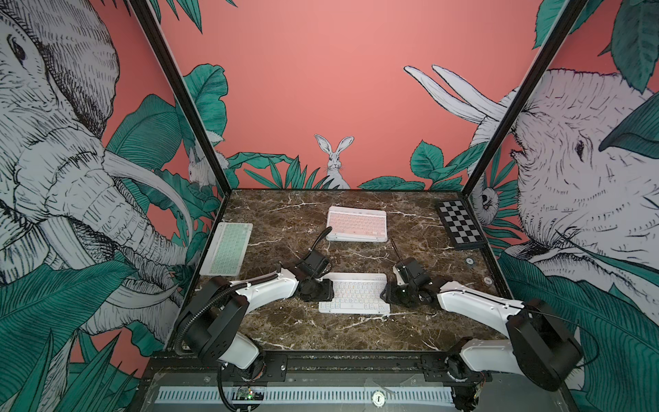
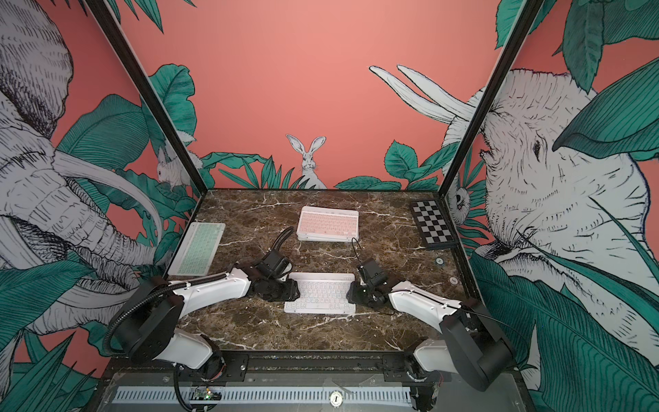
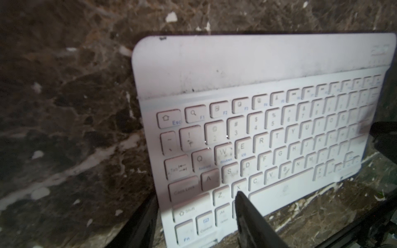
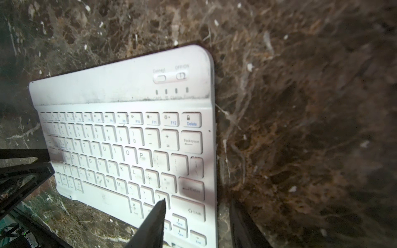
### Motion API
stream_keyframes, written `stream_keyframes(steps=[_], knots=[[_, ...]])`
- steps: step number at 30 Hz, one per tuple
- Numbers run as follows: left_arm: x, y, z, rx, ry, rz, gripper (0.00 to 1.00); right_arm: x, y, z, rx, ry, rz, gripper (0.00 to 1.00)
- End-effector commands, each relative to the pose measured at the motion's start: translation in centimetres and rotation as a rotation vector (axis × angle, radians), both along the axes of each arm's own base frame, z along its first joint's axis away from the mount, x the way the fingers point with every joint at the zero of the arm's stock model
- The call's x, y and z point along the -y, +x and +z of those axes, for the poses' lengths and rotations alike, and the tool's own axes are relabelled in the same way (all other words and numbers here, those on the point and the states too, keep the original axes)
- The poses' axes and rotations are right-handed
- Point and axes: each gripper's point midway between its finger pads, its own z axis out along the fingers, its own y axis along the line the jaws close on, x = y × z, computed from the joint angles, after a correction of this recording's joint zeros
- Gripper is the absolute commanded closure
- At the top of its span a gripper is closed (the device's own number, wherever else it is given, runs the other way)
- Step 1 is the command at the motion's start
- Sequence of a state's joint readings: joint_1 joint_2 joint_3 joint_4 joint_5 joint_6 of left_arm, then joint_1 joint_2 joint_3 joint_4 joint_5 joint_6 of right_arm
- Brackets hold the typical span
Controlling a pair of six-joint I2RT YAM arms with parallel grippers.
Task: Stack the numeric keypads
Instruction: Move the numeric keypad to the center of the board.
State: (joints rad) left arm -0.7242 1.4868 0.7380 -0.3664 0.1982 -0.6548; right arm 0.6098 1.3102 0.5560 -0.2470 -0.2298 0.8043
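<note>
Keyboard, white flat plastic (image 1: 353, 293), is lying near-centre on the brown marble tabletop (image 1: 285, 333), with its long axis running left-right, directly between both pincers. Left gripper (image 1: 323, 290) is straddling its left short edge and right gripper (image 1: 387, 294) its right one. Both sets of jaws are standing apart, one prong over the keys, one off the edge. Arms are sitting equally near. Pink-keyed white stack (image 1: 356, 223) is lying straight beyond, farther back; mint-keyed white keyboard (image 1: 226, 248) is sitting far left.

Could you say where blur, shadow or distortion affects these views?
Left wrist view: the white keypad blurs toward its far end, shadow over Caps Lock. Right wrist view: the table is soft, the Enter key shaded. Both top views: wide-angle splay of the walls.
</note>
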Motion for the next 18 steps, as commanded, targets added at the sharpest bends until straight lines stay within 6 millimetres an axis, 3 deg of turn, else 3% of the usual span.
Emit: stream_keyframes(steps=[1, 10, 18], knots=[[-0.3, -0.6, -0.8, -0.021, 0.023, 0.003, 0.40, 0.1, 0.3, -0.2, 0.012, -0.032, 0.007, 0.52], [0.0, -0.6, -1.1, -0.026, 0.017, 0.000, 0.40, -2.6, 0.9, 0.2, 0.009, 0.086, 0.008, 0.51], [0.6, -0.9, -1.5, -0.031, 0.015, -0.013, 0.40, -4.7, 1.2, 2.3, 0.050, 0.244, 0.028, 0.51]])
